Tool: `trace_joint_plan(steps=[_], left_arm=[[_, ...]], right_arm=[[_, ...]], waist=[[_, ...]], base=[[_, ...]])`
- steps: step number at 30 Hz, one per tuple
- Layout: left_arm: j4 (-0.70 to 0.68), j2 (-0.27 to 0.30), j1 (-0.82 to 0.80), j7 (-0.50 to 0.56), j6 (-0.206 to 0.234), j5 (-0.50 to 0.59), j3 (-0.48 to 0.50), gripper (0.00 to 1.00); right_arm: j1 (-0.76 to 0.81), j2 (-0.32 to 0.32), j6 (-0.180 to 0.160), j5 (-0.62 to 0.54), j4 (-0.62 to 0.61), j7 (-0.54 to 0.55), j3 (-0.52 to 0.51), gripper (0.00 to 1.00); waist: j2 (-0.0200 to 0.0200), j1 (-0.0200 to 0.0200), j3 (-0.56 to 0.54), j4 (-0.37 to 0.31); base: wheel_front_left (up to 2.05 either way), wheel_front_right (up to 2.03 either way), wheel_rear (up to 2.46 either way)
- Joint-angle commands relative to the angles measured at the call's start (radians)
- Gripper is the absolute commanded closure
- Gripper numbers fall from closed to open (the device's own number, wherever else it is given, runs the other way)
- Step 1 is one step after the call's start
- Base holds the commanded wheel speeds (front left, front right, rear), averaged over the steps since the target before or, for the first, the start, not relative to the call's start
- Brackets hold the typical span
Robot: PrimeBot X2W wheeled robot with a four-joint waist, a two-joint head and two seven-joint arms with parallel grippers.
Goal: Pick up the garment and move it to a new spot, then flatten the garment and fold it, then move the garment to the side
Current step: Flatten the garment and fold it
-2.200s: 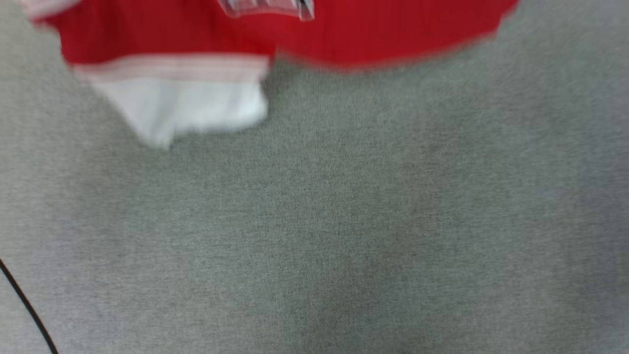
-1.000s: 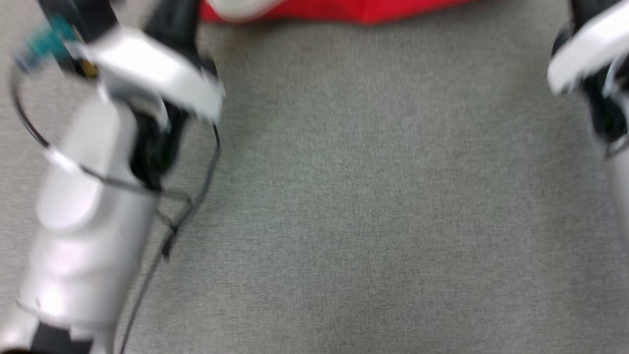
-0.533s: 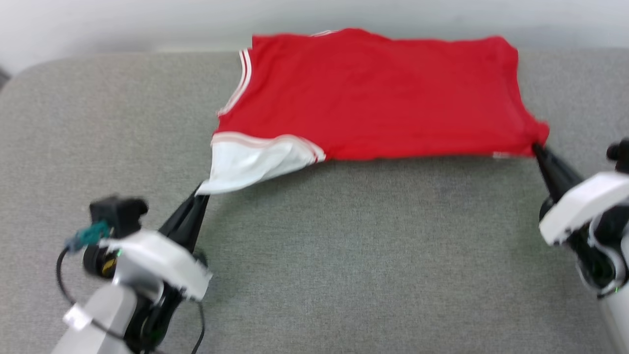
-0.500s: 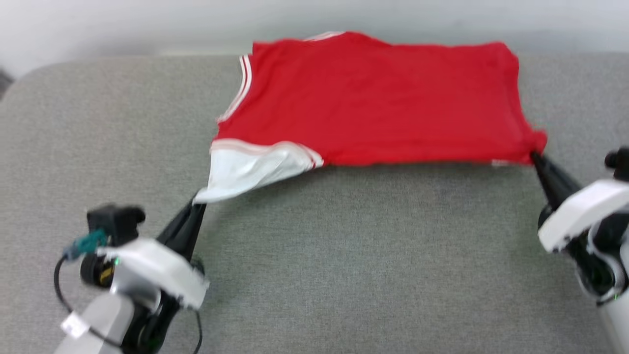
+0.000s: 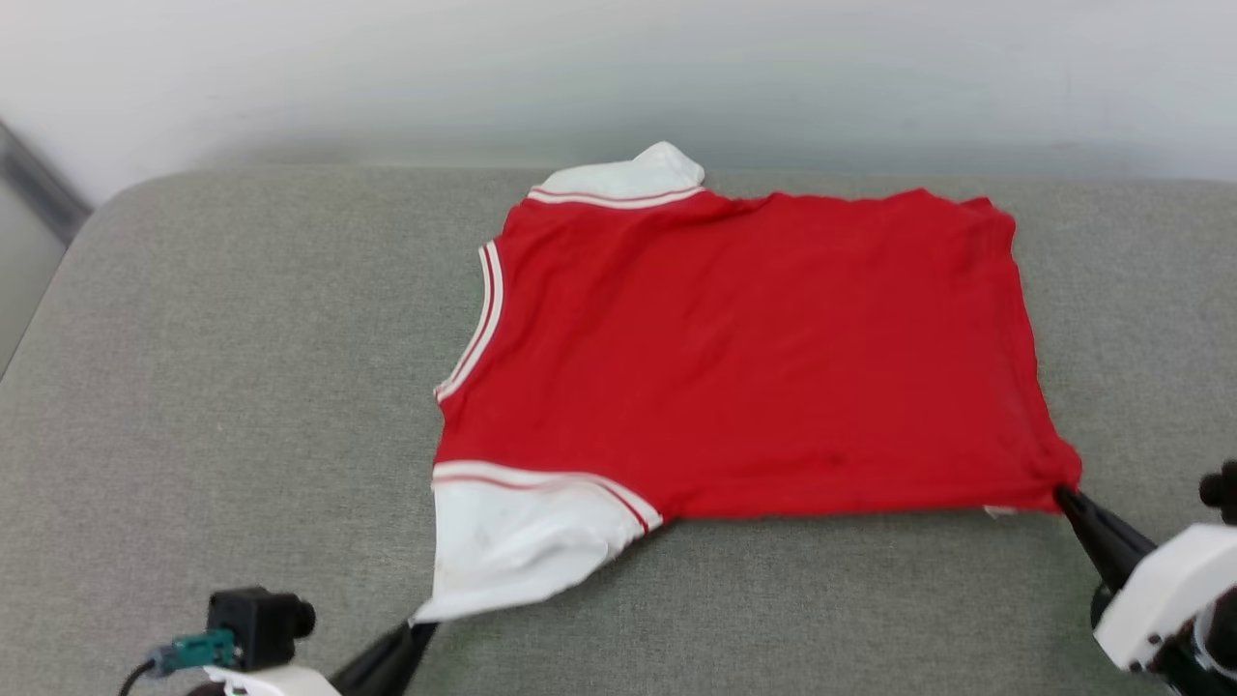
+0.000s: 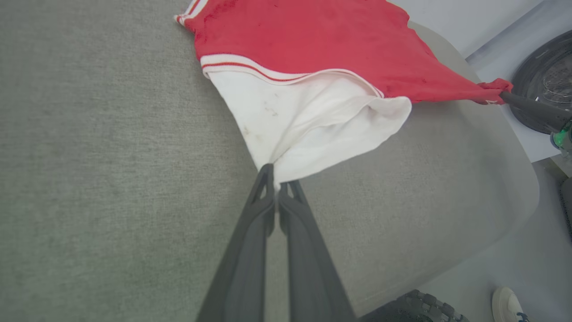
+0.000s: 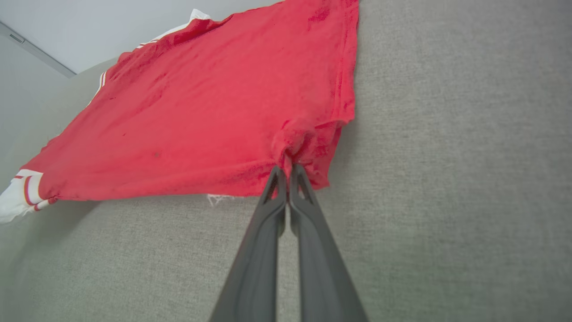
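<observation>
The garment, a red jersey T-shirt with white sleeves and striped trim, lies spread back-side up on the grey cushion. My left gripper at the lower left is shut on the tip of the near white sleeve; in the left wrist view that gripper pinches the cloth at its fingertips. At the lower right, my right gripper is shut on the near red hem corner; the right wrist view has the gripper biting into bunched red cloth. A second white sleeve peeks out at the far edge.
A pale wall runs behind the cushion. The cushion's rounded edge drops to a light floor, where a dark round base, a black wheel and a person's white shoe show. Bare cushion lies to the left and in front.
The head camera tilted up from the cushion, bringing the whole garment into view. Both grippers, shut on the sleeve and the hem corner, drew the garment toward me; it lies spread flatter.
</observation>
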Motion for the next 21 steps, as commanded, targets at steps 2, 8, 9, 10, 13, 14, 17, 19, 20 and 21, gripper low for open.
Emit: trace_joint_plan(steps=[2,8,9,10,13,14,17,19,20,21], left_arm=[[-0.027,0.020,0.043,0.031,-0.007,-0.016,-0.016,1.00],[-0.100,0.073,0.164,0.147,-0.008,-0.091,-0.071,1.00],[-0.106,0.084,0.177,0.163,-0.013,-0.100,-0.078,1.00],[-0.111,0.093,0.186,0.176,-0.016,-0.105,-0.082,1.00],[-0.128,0.110,0.210,0.196,-0.022,-0.123,-0.089,1.00],[-0.132,0.110,0.210,0.186,-0.023,-0.127,-0.082,1.00],[-0.140,0.110,0.183,0.151,-0.027,-0.105,-0.061,1.00],[-0.145,0.104,0.155,0.120,-0.030,-0.089,-0.041,1.00],[-0.148,0.097,0.141,0.104,-0.032,-0.085,-0.030,1.00],[-0.152,0.092,0.126,0.089,-0.031,-0.082,-0.017,1.00]], right_arm=[[0.061,-0.005,0.000,0.010,-0.033,0.030,-0.027,1.00],[0.271,0.015,0.000,0.022,-0.170,0.202,-0.146,1.00],[0.295,0.018,0.000,0.021,-0.188,0.229,-0.161,1.00],[0.316,0.023,0.000,0.021,-0.204,0.251,-0.176,1.00],[0.363,0.043,0.000,0.021,-0.255,0.303,-0.219,1.00],[0.373,0.052,0.000,0.020,-0.273,0.313,-0.233,1.00],[0.377,0.079,0.000,0.023,-0.317,0.331,-0.261,1.00],[0.364,0.093,0.000,0.031,-0.340,0.339,-0.274,1.00],[0.356,0.099,0.000,0.032,-0.351,0.340,-0.279,1.00],[0.349,0.106,0.000,0.036,-0.362,0.345,-0.283,1.00]], waist=[[-0.0001,0.0003,-0.021,0.007],[-0.0001,0.0003,-0.055,0.012],[-0.0001,0.0003,-0.057,0.011],[-0.0001,0.0003,-0.058,0.010],[-0.0001,0.0003,-0.058,0.008],[-0.0001,0.0003,-0.056,0.007],[-0.0001,0.0003,-0.050,0.002],[-0.0001,0.0003,-0.046,-0.001],[-0.0001,0.0003,-0.044,-0.002],[-0.0001,0.0003,-0.041,-0.004]], base=[[0.00,0.00,0.00],[0.00,0.00,0.00],[0.00,0.00,0.00],[0.00,0.00,0.00],[0.00,0.00,0.00],[0.00,0.00,0.00],[0.00,0.00,0.00],[0.00,0.00,0.00],[0.00,0.00,0.00],[0.00,0.00,0.00]])
